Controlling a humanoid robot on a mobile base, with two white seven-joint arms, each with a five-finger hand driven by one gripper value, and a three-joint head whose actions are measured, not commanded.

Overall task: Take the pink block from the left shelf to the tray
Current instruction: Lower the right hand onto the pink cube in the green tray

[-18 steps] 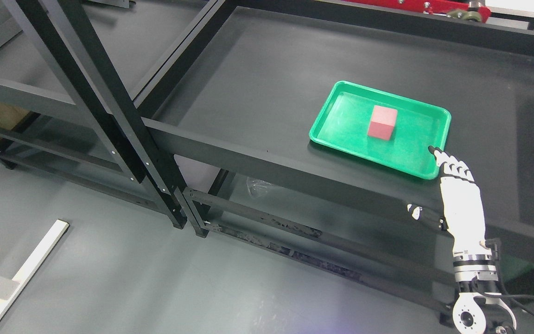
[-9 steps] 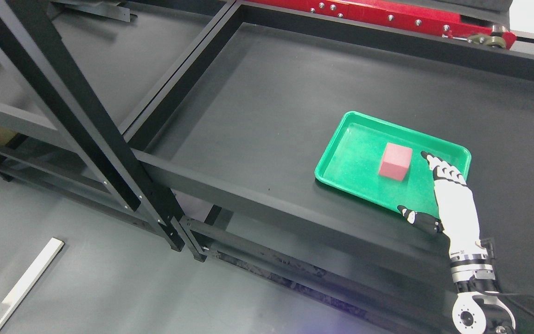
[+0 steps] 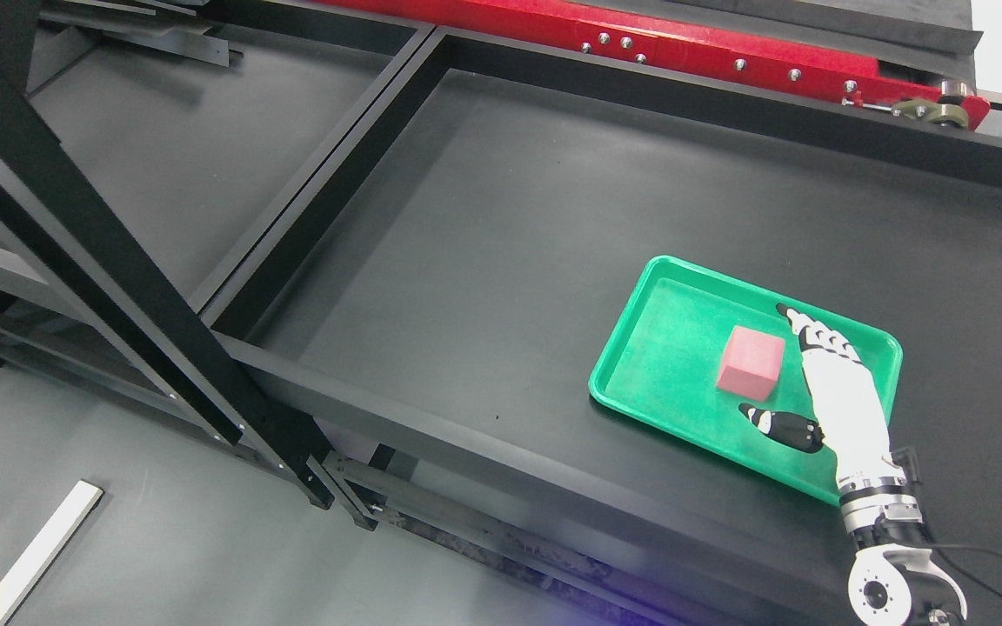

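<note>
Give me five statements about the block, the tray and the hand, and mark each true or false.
1. The pink block lies inside the green tray. True.
2. The right hand grips the block. False: its fingers are spread, and the block sits between thumb and fingers, not clasped.
3. The tray rests on the dark shelf. True.
4. A second block lies on the shelf beside the tray. False: only one block shows, in the tray.
5. The left hand reaches over the tray. False: no left hand is in view; the only arm comes in from the lower right.
</note>
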